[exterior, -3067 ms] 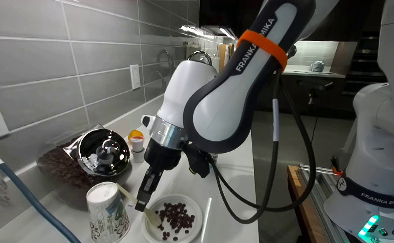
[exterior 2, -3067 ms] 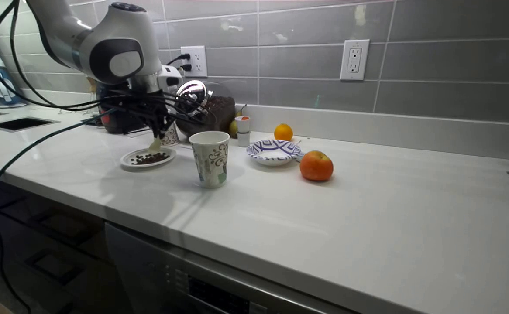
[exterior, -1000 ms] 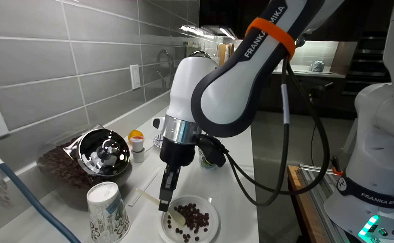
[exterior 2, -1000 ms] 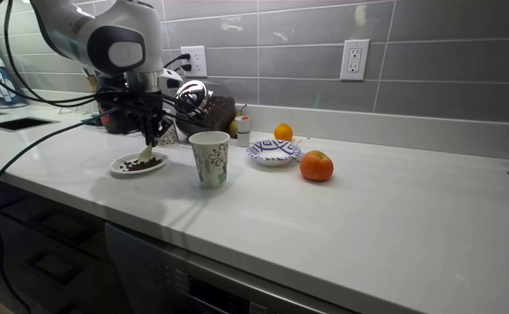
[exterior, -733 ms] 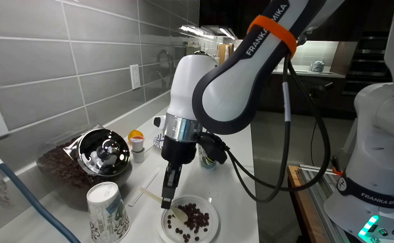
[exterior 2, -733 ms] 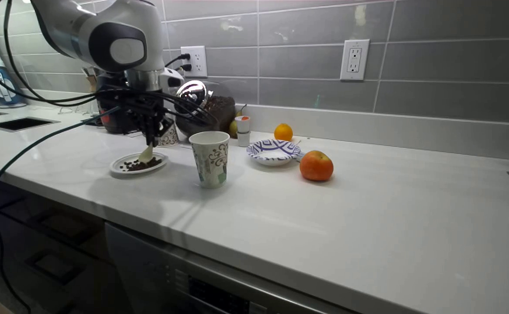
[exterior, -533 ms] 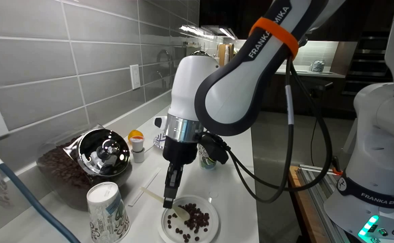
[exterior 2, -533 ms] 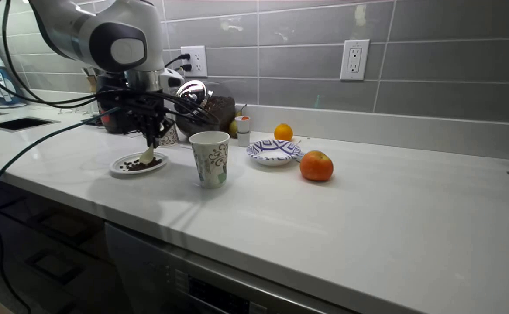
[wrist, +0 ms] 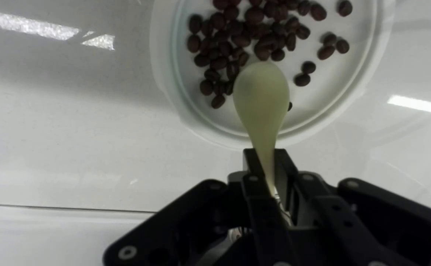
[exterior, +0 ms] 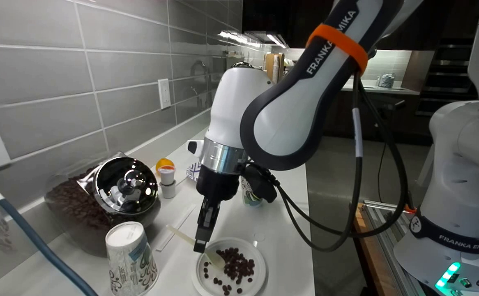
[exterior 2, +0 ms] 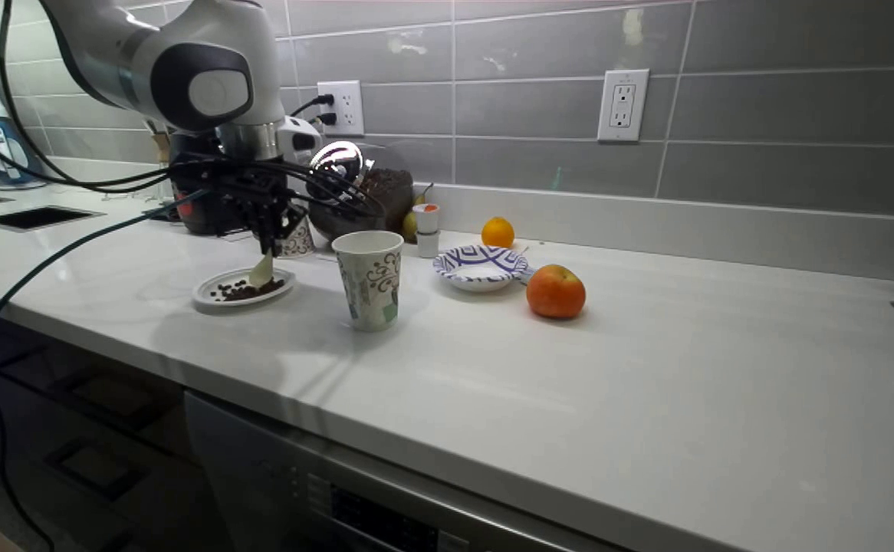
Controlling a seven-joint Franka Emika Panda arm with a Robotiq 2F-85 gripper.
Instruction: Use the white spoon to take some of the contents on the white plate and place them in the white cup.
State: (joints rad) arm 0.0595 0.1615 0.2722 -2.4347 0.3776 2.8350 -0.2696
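as the black two-fingered gripper (wrist: 265,155) grasps the slim white plastic spoon (wrist: 261,96) over the round white plate (wrist: 322,99), a low, level push beneath its small dark-brown beans (wrist: 241,39) should scoop best.

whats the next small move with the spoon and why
Probably slide the spoon low along the plate into the beans: the fingers grip its handle, its tip is at their near edge, most of them lie beyond it, and none shows on the spoon in the wrist view.
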